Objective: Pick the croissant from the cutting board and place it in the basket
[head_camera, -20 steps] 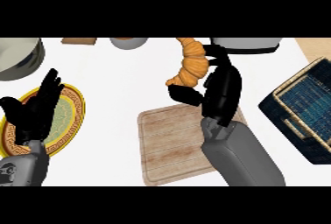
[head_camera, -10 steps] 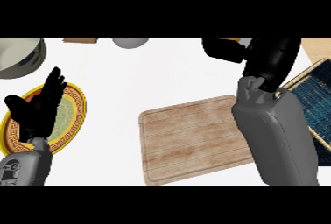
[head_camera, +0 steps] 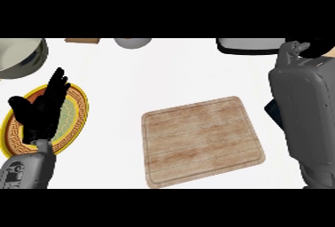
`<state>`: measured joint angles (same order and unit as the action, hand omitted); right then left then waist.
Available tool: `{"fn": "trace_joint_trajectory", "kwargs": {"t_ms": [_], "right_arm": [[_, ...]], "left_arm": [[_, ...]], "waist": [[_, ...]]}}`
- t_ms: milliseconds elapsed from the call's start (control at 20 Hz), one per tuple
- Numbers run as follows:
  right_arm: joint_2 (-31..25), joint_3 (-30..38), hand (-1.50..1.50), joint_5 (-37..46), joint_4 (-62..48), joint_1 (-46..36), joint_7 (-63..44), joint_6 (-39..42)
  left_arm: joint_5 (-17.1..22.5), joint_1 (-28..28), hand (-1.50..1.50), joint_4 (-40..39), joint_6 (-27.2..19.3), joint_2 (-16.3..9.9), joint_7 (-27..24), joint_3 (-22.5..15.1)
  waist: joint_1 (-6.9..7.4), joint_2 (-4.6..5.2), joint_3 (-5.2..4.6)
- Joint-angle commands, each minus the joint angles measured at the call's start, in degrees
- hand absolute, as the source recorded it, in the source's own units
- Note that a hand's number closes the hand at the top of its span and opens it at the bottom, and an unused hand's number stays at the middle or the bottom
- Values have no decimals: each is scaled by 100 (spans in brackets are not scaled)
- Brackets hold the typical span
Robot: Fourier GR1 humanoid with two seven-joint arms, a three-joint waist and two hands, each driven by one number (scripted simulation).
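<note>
On the white counter [head_camera: 183, 75], the cutting board [head_camera: 201, 139] is now lying bare; the croissant is being carried out of view toward the far-right edge, right hand [head_camera: 321, 45] fingers undeterminable, left hand [head_camera: 44, 106] resting open.

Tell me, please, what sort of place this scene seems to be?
Most likely a kitchen counter: a wooden cutting board lies on the white counter top, an ornate yellow plate sits at the left, and a pale bowl shows at the upper left.

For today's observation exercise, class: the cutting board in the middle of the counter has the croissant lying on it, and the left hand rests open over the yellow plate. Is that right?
Not quite. The head view shows the cutting board bare, with no croissant on it or anywhere in view. The rest holds: the left hand rests open over the yellow plate.
</note>
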<state>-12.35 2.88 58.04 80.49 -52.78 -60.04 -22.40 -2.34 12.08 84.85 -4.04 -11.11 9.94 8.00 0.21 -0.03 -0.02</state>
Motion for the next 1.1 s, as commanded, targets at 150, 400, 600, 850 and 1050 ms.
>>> {"fn": "trace_joint_trajectory", "kwargs": {"t_ms": [150,400,600,850,1050], "right_arm": [[-638,565,150,-405,-986,-133,307,522],[-692,790,150,-720,-1206,423,821,218],[-913,952,150,-763,-1627,588,1111,137],[-1125,1154,150,-1209,-1442,797,1389,427],[-1317,1610,150,-1804,-1744,600,1734,450]], "left_arm": [[55,-160,0,459,89,-35,296,-47],[-39,-43,0,39,48,-1,-20,-13],[38,-120,0,-30,214,-124,-101,85],[-9,-77,0,159,20,79,255,-16],[18,-259,0,335,71,39,117,37]], "waist": [[46,4,3],[1,10,3],[4,16,3],[-12,0,3],[24,6,5]]}}
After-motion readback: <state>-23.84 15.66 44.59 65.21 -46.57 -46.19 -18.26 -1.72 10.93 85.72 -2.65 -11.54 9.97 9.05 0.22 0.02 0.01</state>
